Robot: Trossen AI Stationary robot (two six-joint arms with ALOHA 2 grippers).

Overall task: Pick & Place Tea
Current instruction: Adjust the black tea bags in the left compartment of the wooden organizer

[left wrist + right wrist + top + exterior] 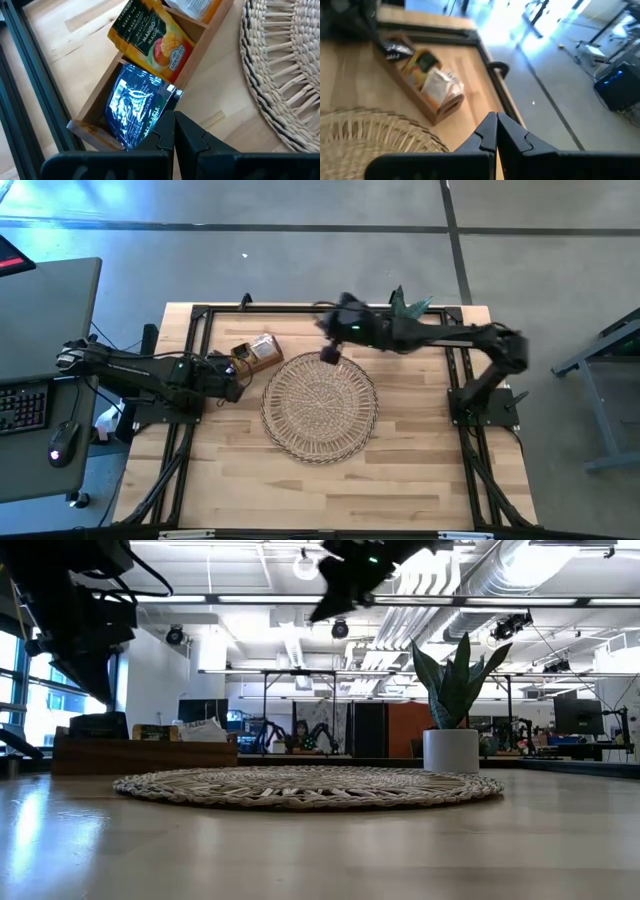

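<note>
The left pincer (232, 388) sat low at the left part of the pale wooden desk (400, 480), fingers pressed together and holding nothing, its tips just beside the near end of the brown wooden compartment box (258, 352). In the box stood the tea: a blue foil sachet (134, 107) in the end compartment, yellow-and-black mango sachets (152, 37) in the next, white-and-orange sachets (441, 85) beyond. The round woven wicker tray (320, 408) lay mid-desk, bare of sachets. The right pincer (330, 355) hung above the tray's far rim, fingers together, empty. A potted green plant (452, 715) stood at the far right.
</note>
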